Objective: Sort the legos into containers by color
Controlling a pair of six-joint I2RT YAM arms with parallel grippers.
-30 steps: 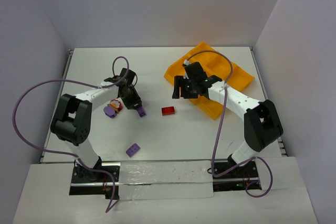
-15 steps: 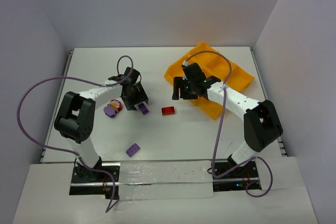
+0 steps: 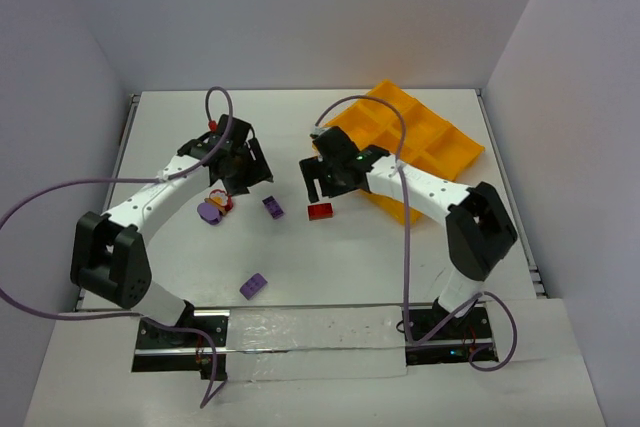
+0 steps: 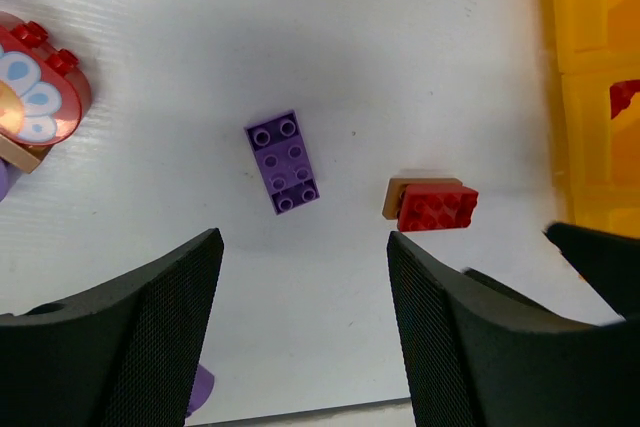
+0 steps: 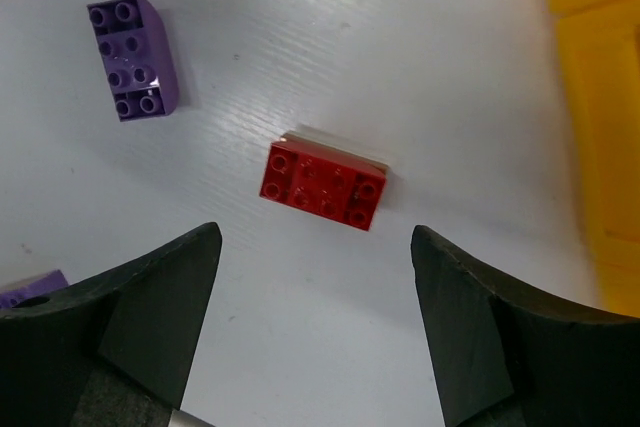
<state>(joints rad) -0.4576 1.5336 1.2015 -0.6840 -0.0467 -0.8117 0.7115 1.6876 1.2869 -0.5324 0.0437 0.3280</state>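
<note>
A purple lego (image 3: 273,207) (image 4: 283,162) lies flat on the table, just ahead of my open, empty left gripper (image 3: 243,173) (image 4: 303,247). To its right lies a red lego (image 3: 320,211) (image 5: 323,185) stacked on a brown one (image 4: 398,197). My right gripper (image 3: 319,183) (image 5: 315,242) hangs open over it, touching nothing. Another purple lego (image 3: 253,286) lies nearer the arm bases. A cluster of a purple piece (image 3: 209,213) and a red-and-white round piece (image 4: 35,82) sits at the left. The orange tray of containers (image 3: 441,155) (image 4: 590,7) is at the back right, and a red piece (image 4: 625,97) shows in one compartment.
Purple cables loop from both arms over the table. The tray's near corner (image 3: 398,209) lies close in front of the right arm's forearm. White walls enclose the table on three sides.
My left gripper opened, left the purple lego on the table and rose. My right gripper moved left off the tray to above the red lego and opened wider.
</note>
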